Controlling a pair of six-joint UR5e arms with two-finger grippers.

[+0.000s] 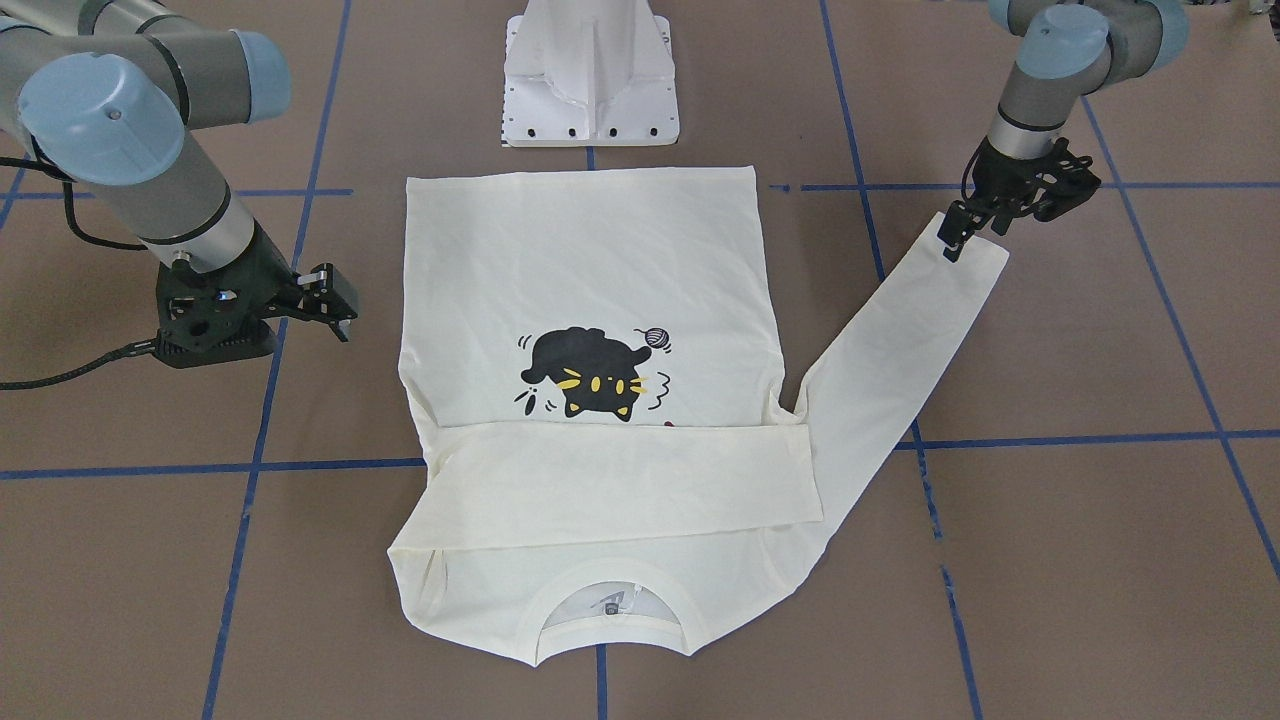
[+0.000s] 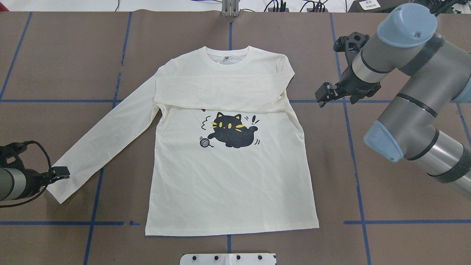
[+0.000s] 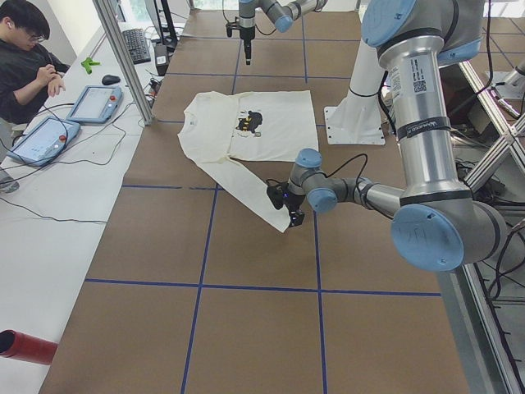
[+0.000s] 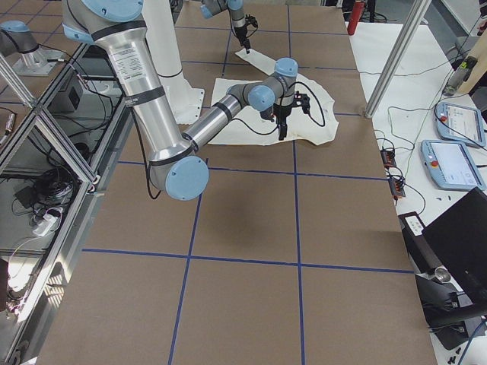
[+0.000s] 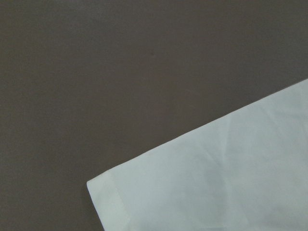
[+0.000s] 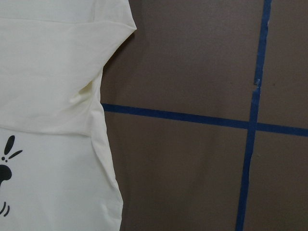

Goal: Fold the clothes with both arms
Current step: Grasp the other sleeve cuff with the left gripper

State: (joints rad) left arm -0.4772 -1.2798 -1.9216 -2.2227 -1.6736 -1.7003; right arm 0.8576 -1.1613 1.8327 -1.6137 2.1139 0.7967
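Note:
The cream long-sleeved shirt [image 2: 228,184] lies flat with its black cat print [image 2: 230,130] facing up and its collar [image 2: 230,59] at the far side. One sleeve [image 2: 220,94] is folded across the chest. The other sleeve [image 2: 105,138] stretches out diagonally toward my left gripper [image 2: 60,173], which stands open at the cuff [image 1: 975,240]. The left wrist view shows only the cuff corner [image 5: 216,183] and no fingers. My right gripper [image 2: 323,96] hangs open beside the shirt's shoulder, a little apart from the cloth, with nothing in it. The right wrist view shows the shirt's side edge [image 6: 57,96].
The white pedestal base [image 1: 590,90] stands just past the shirt's hem. Blue tape lines [image 2: 353,147] cross the brown table. In the exterior left view a person [image 3: 25,57] sits at a side bench with tablets [image 3: 94,103].

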